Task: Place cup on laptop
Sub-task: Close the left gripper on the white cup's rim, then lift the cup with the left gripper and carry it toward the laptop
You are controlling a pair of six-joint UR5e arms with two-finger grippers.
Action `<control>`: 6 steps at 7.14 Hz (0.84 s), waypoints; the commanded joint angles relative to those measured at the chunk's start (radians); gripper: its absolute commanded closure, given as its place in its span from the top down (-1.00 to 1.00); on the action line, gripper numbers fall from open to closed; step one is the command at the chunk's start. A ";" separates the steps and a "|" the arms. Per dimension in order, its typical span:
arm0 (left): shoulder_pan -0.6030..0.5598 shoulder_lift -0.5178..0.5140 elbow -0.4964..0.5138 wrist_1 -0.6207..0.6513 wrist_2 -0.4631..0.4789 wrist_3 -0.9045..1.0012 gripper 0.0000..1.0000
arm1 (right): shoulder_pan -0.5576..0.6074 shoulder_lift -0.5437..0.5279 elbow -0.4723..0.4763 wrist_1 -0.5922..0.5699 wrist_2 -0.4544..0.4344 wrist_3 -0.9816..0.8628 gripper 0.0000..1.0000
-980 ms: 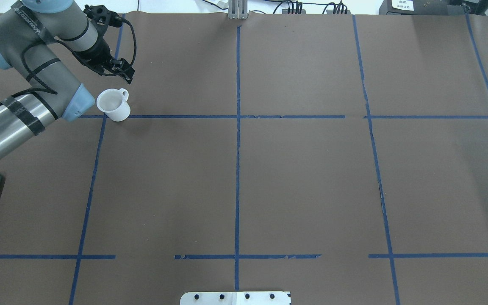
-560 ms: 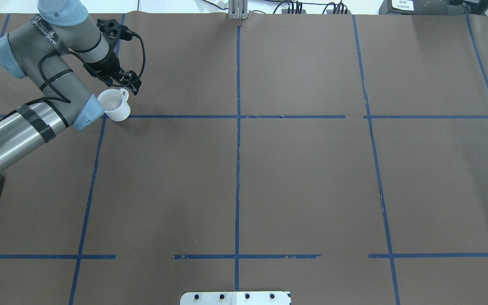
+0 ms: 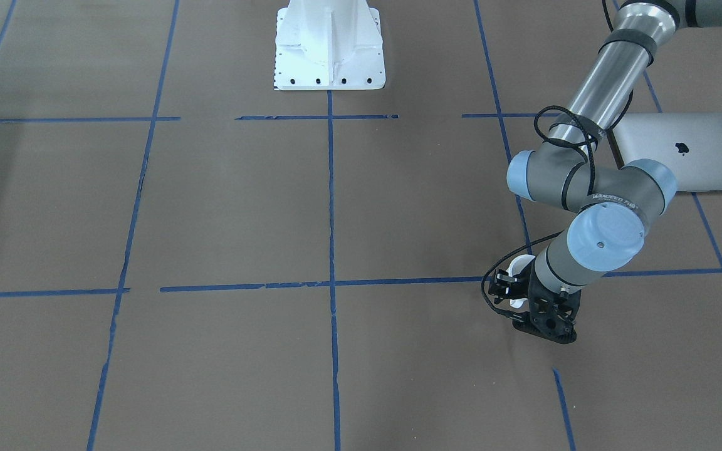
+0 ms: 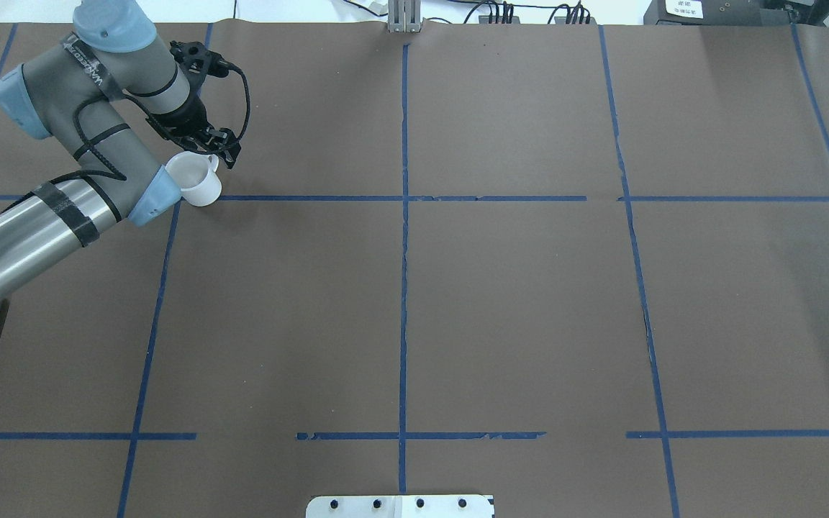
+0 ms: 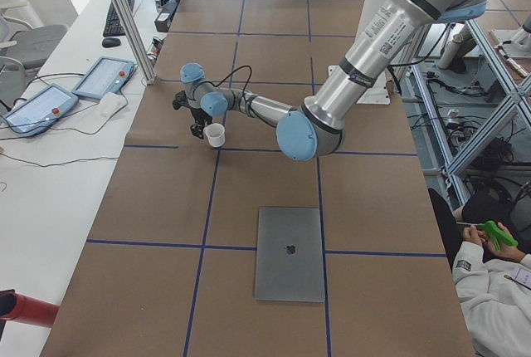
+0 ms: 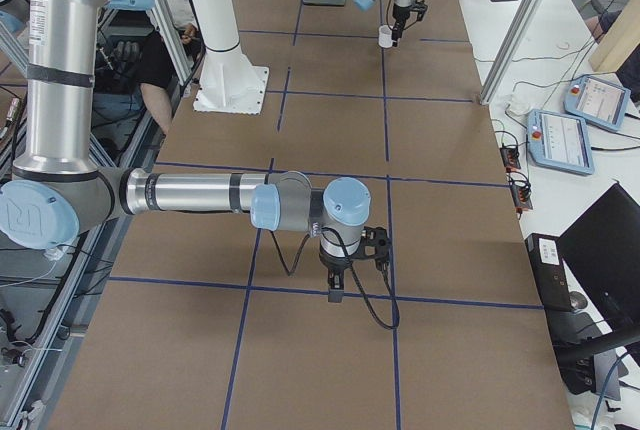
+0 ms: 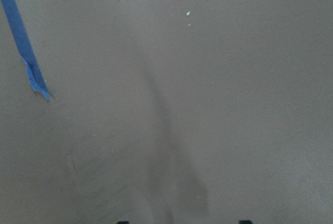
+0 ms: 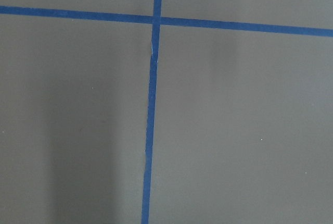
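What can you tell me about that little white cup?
The cup is small, white and plastic-looking, narrowing toward its base, with one loop handle. It stands upright on the brown table, on a blue tape line, and looks empty. The left gripper hangs right at its handle; contact is unclear.

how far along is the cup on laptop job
Nothing done yet: the small white mug stands on the brown table, and the thin silver laptop is bare. In hand: the left fingers, open at its handle. Left: grasp, lift, carry, set down.
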 commanded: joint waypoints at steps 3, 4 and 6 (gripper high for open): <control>-0.002 0.002 -0.002 0.001 -0.003 0.009 -1.00 | 0.000 0.000 0.000 0.001 0.000 0.000 1.00; -0.048 0.007 -0.040 0.062 -0.034 0.008 -1.00 | 0.000 0.000 0.000 0.001 0.000 0.000 1.00; -0.096 0.103 -0.279 0.289 -0.045 0.011 -1.00 | 0.000 0.000 0.000 -0.001 0.000 0.000 1.00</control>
